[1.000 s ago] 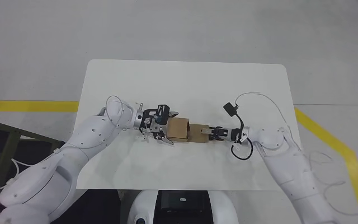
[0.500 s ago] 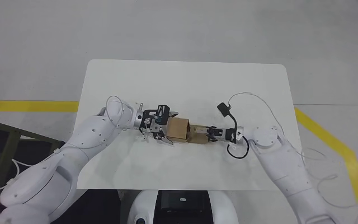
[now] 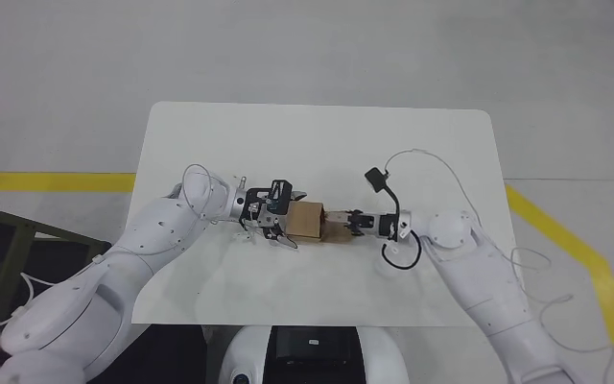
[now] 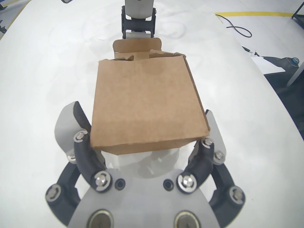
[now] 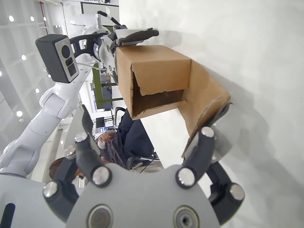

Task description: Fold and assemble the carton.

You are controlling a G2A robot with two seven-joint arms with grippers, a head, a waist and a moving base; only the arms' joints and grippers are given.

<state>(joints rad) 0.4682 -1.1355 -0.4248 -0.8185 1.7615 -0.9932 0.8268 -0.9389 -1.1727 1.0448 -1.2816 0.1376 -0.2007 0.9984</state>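
A brown cardboard carton [image 3: 307,221] lies on its side in the middle of the white table [image 3: 192,144]. My left gripper [image 3: 279,222] is open around the carton's closed end, one finger on each side wall, as the left wrist view shows for the carton [image 4: 144,105] and gripper [image 4: 143,122]. The far end is open, with a long flap [image 5: 206,105] sticking out flat. My right gripper [image 3: 350,223] stands open at that flap. One finger [image 5: 220,115] presses the flap's outer face and the other finger [image 5: 86,119] is well apart. The left wrist view has the right gripper [image 4: 137,33] behind the flap [image 4: 137,45].
A black cable [image 3: 422,158] loops from the right wrist over the table's right half. The table's front edge [image 3: 288,323] is near both forearms. Free table surface lies behind the carton and toward the far corners.
My right gripper has moved left toward the carton, and the flap looks shorter from above. The left gripper and the carton body have stayed put.
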